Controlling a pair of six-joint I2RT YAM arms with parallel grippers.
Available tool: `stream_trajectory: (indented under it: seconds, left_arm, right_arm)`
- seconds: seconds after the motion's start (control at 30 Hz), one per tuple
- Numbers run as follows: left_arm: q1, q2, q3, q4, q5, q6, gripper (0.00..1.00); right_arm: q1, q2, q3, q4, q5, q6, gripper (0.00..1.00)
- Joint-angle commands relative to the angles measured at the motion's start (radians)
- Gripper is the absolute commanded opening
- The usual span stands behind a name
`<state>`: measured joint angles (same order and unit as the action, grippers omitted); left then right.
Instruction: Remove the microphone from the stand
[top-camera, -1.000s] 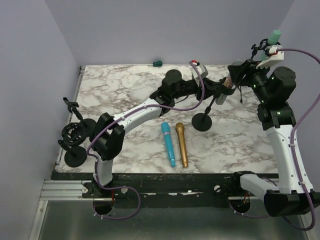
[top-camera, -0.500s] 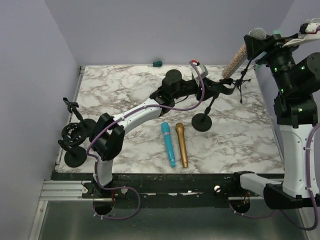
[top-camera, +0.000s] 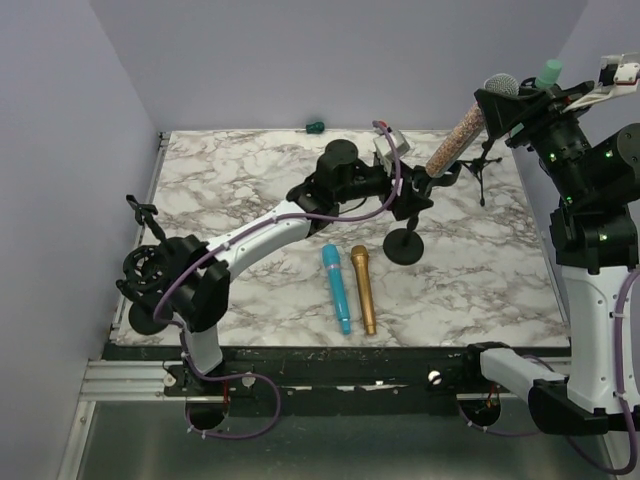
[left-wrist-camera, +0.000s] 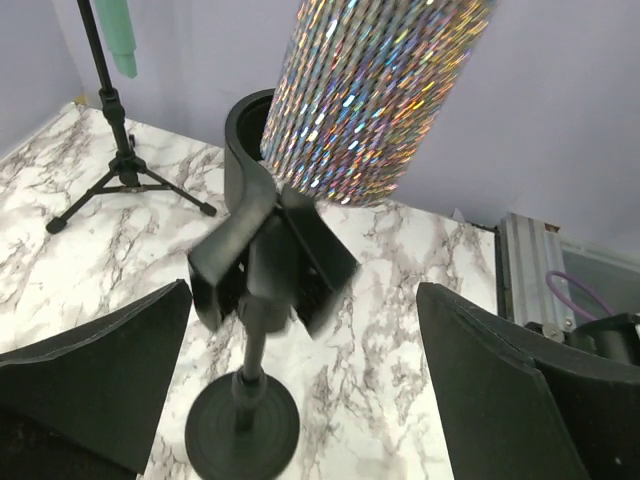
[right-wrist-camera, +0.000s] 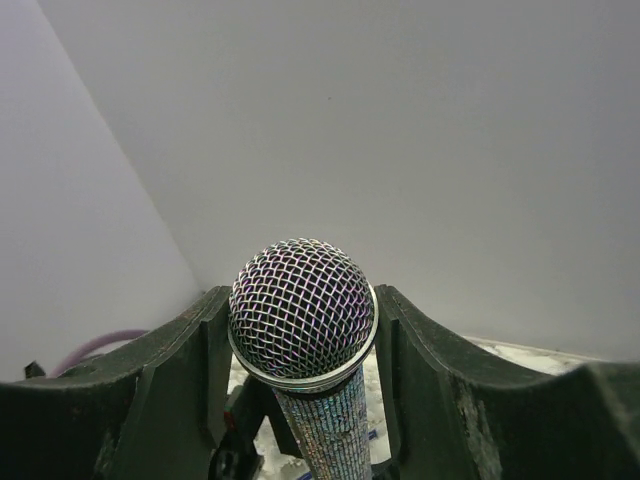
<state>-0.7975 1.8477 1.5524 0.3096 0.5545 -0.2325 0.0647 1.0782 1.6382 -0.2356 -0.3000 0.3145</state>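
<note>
Desk stand (left-wrist-camera: 243, 432) with its black clip (left-wrist-camera: 270, 262), one of several holders in view. The sequinned microphone (top-camera: 452, 142) slants up and to the right from the clip, its tail end just at the clip's rear ring; whether it is seated there cannot be told. The right gripper (right-wrist-camera: 300, 295) clamps the microphone just below its mesh head, high over the far right corner of the marble table (top-camera: 250, 190). The left gripper (left-wrist-camera: 304, 290) stands wide open, one finger on each side of the clip and clear of it. Half a second earlier it was drawn much narrower at the stand's top, and the left arm has since pulled back to the left. A second ago the microphone sat lower. Surroundings: a teal microphone (top-camera: 337, 288) and a gold microphone (top-camera: 363, 290) lie side by side near the stand's base. A tripod stand (top-camera: 485, 172) carrying a green microphone (top-camera: 548, 73) stands just behind the raised microphone. A shock-mount stand (top-camera: 148, 278) occupies the left edge.
</note>
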Motion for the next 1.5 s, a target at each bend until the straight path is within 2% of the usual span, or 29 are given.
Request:
stream_trajectory:
  seconds: [0.0,0.17,0.3,0.43,0.53,0.73,0.93,1.13,1.47]
  left_arm:
    - [0.022,-0.225,-0.116,-0.054,0.013,0.012,0.98]
    - [0.046,-0.471,-0.28,-0.131,-0.044,0.057,0.99]
    - [0.085,-0.627,-0.287,-0.33,-0.175,0.128,0.99]
    - [0.152,-0.762,-0.285,-0.42,-0.302,0.169,0.99]
    - [0.197,-0.847,-0.324,-0.391,-0.37,0.21,0.98]
    - [0.22,-0.959,-0.476,-0.275,-0.543,0.287,0.99]
    - [0.221,-1.085,-0.67,-0.142,-0.725,0.368,0.98]
    - [0.22,-1.191,-0.769,-0.045,-0.857,0.426,0.99]
    - [0.163,-1.283,-0.826,0.023,-0.912,0.47,0.99]
  right_arm:
    - [0.006,-0.02,-0.013,-0.011,-0.097,0.08,0.1]
    - [0.006,-0.015,-0.02,0.004,-0.176,0.177,0.09]
    - [0.007,0.012,-0.047,0.055,-0.289,0.305,0.07]
    - [0.019,0.017,-0.13,0.13,-0.357,0.395,0.07]
    - [0.084,0.029,-0.182,0.127,-0.324,0.395,0.07]
    - [0.426,0.142,-0.167,-0.004,-0.084,0.299,0.06]
    - [0.61,0.272,-0.217,-0.029,0.091,0.301,0.04]
    - [0.708,0.453,-0.236,-0.063,0.175,0.298,0.04]
    - [0.774,0.633,-0.209,-0.105,0.206,0.32,0.04]
